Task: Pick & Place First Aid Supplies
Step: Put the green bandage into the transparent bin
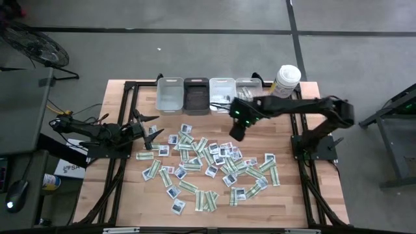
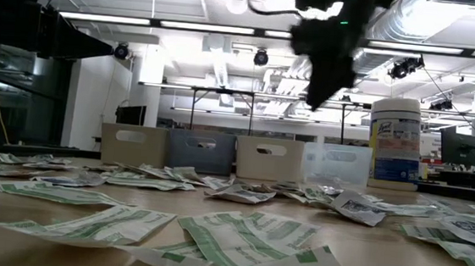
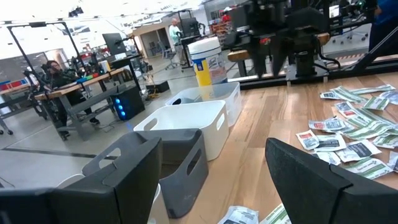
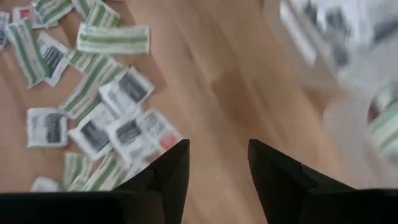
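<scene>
The first aid supplies are small flat packets, green-striped strips and white squares with dark marks, lying scattered flat across the middle of the wooden table. My right gripper hangs above the table between the packets and the bins, pointing steeply down. In the right wrist view its fingers stand open over bare wood, with nothing between them and packets beside them. My left gripper waits open and level at the table's left side, its fingers empty.
Several small bins stand in a row at the far edge: a light one, a dark one, a white one and a clear one. A tall white canister stands to their right. Bare wood lies near the bins.
</scene>
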Controlling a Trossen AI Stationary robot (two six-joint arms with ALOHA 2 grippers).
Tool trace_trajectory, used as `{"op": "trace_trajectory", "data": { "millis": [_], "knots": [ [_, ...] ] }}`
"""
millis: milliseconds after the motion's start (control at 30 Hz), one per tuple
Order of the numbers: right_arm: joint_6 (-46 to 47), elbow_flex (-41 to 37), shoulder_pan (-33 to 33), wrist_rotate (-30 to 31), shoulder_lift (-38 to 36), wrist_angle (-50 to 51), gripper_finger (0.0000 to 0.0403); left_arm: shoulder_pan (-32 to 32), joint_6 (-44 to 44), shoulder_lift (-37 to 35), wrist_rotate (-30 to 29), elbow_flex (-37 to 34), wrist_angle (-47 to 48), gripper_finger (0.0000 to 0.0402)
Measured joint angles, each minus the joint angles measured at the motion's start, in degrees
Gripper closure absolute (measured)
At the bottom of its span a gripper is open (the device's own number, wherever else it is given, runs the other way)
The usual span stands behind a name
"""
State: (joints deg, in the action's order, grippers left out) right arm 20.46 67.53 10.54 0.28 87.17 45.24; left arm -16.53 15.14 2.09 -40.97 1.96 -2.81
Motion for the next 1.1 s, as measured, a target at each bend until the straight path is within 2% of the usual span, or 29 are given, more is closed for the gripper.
{"op": "trace_trajectory", "data": {
  "millis": [267, 400, 533, 667, 900, 1100],
  "knots": [
    [25.9, -17.0, -4.9, -1.9, -13.9, 1.3, 0.0247, 0.0, 0.0, 0.0, 0.0, 0.0, 0.0, 0.0121],
    [39.0, -24.7, -7.0, -5.6, -18.3, 1.1, 0.0247, 0.0, 0.0, 0.0, 0.0, 0.0, 0.0, 0.0121],
    [47.7, -30.7, -9.5, -7.9, -21.1, 0.3, 0.0247, 0.0, 0.0, 0.0, 0.0, 0.0, 0.0, 0.0121],
    [52.9, -33.7, -13.5, -9.8, -22.1, -0.2, 0.0247, 0.0, 0.0, 0.0, 0.0, 0.0, 0.0, 0.0121],
    [58.4, -33.8, -19.3, -10.2, -22.1, 3.7, 0.0252, 0.0, 0.0, 0.0, 0.0, 0.0, 0.0, 0.0121],
    [59.7, -34.0, -22.7, -9.4, -22.1, 6.5, 0.026, 0.0, 0.0, 0.0, 0.0, 0.0, 0.0, 0.0121]
  ]
}}
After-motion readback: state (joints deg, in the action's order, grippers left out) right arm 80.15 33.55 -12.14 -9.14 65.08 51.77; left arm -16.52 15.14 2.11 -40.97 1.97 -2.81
